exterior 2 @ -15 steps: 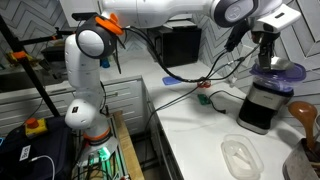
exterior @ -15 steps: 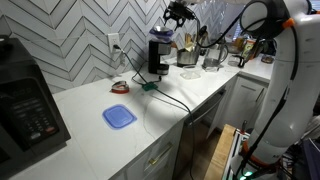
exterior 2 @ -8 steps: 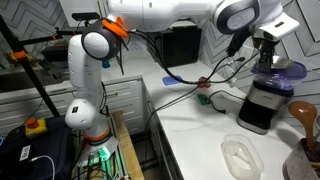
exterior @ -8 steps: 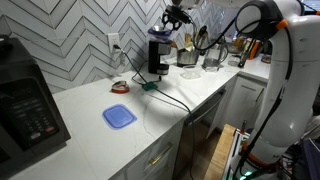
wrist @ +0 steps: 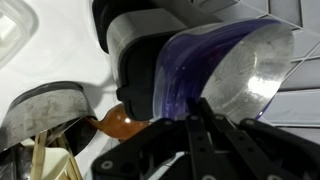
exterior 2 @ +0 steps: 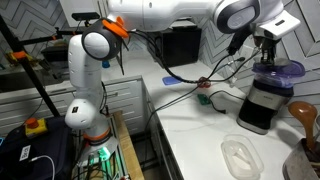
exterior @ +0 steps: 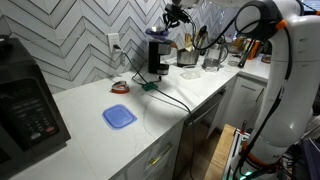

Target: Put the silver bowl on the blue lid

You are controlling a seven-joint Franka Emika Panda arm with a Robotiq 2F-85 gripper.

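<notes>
The silver bowl [exterior 2: 279,72] sits on top of the black coffee maker [exterior 2: 262,104] at the back of the counter, its outside reflecting purple. In the wrist view the silver bowl [wrist: 240,70] fills the upper right, and my gripper [wrist: 197,108] is shut, its two fingers pinched together on the bowl's near rim. From outside, the gripper [exterior: 172,22] reaches down onto the silver bowl [exterior: 158,33]. The blue lid [exterior: 118,117] lies flat on the white counter, well away from the gripper; the blue lid [exterior 2: 172,78] shows in both exterior views.
A large black appliance [exterior: 25,100] stands at one end of the counter. Utensil holders and jars [exterior: 205,50] crowd beside the coffee maker. A clear plastic container [exterior 2: 240,156] lies near the counter edge. A black cable [exterior: 165,95] trails across the counter.
The jaws have closed from wide open to shut on the bowl's rim. The arm has dipped slightly toward the coffee maker; bowl and lid have stayed put.
</notes>
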